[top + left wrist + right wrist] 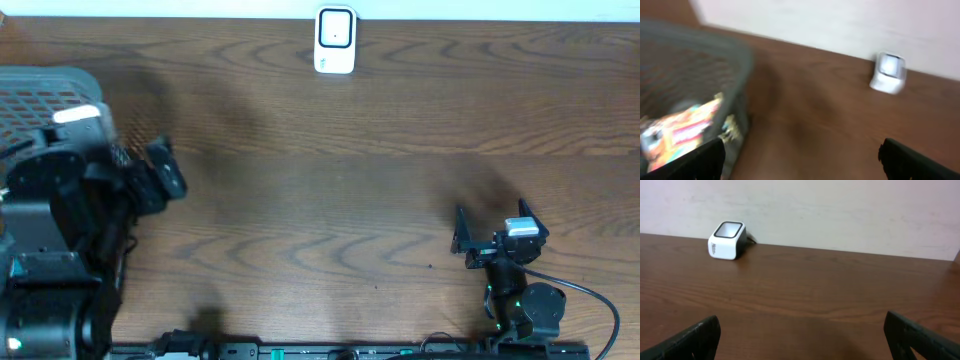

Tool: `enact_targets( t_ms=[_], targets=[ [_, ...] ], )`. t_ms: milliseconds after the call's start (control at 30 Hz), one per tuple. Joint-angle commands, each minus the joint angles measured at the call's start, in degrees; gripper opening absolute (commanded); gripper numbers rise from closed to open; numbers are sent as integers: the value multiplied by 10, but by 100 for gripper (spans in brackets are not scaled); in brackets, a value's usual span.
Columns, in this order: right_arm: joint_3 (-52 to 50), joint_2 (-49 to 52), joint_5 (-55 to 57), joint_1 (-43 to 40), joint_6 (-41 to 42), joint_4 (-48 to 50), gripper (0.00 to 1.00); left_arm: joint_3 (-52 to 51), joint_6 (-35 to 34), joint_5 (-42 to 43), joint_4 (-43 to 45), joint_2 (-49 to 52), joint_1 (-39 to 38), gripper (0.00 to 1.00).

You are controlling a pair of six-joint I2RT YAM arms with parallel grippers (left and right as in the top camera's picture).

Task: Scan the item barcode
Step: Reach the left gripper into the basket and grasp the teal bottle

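The left fingers [697, 161] and right fingers [690, 340] were spread wide apart, nothing grasped, while the orange packet [682, 130] was seen in the mesh basket [40, 95] at the desk's [330, 200] far left corner and the scanner [335, 40] at its far edge.

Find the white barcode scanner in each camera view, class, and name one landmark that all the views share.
Overhead: the scanner sits at top centre, at the far edge of the table.
Left wrist: the scanner is at upper right, blurred.
Right wrist: the scanner is at upper left.
Shared landmark: the table's far edge where it meets the pale wall, right behind the scanner.
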Motion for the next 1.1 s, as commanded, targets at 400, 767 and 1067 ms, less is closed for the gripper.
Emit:
enact_targets(
  t_ms=[400, 767, 1067],
  targets=[
    [-1, -1, 1, 5, 1, -1, 99, 209, -122, -104, -193, 167, 395, 98],
    [-1, -1, 1, 5, 1, -1, 99, 185, -349, 14, -255, 275, 617, 98],
    [-1, -1, 3, 5, 1, -1, 99, 177, -655, 1, -257, 313, 627, 98]
  ],
)
